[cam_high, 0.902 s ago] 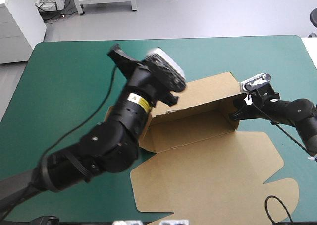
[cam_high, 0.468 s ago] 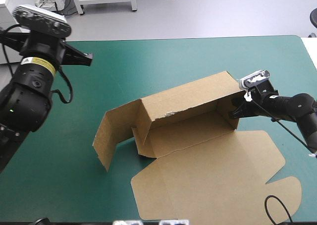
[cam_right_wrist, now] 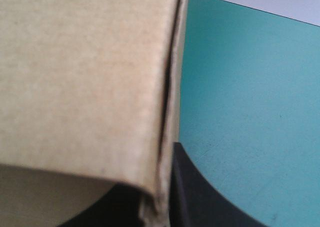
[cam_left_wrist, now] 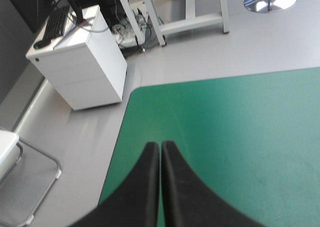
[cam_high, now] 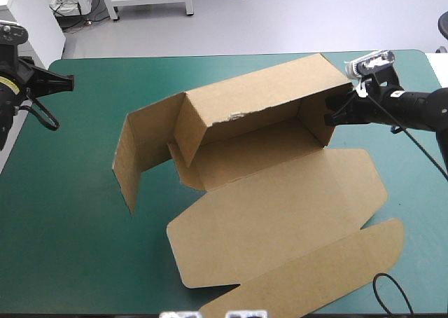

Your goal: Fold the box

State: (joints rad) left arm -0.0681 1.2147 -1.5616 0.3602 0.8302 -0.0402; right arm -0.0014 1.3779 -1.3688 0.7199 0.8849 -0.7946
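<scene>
Box [cam_high: 280,213] part-raised on desk [cam_high: 70,248].
End wall of box clamped by right end effector [cam_high: 330,115]; left end effector [cam_left_wrist: 160,179] closed empty, far from box; risk of unsupported walls sagging.

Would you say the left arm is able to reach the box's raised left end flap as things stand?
Probably yes: only bare teal-green cover separates the left arm from the box's flap, though its shut jaws must open.
</scene>
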